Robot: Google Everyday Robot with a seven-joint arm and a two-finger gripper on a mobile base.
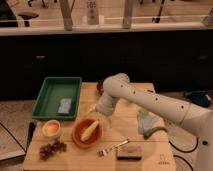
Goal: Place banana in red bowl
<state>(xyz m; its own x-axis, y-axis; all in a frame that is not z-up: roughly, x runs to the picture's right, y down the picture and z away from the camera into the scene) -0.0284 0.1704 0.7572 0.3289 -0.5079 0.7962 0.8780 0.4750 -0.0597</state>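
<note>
While the banana (90, 130) lies inside the red bowl (76, 136) toward the front left of the bench (80, 158), the gripper (95, 109) hangs just above the bowl's far rim (it is wide open), clear of the fruit and near a green tray (56, 79).

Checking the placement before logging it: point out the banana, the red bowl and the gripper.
banana (90, 129): camera view, middle of the fruit, lying in the bowl.
red bowl (78, 142): camera view, front-left rim.
gripper (94, 111): camera view, its tip, above the bowl's far edge.
</note>
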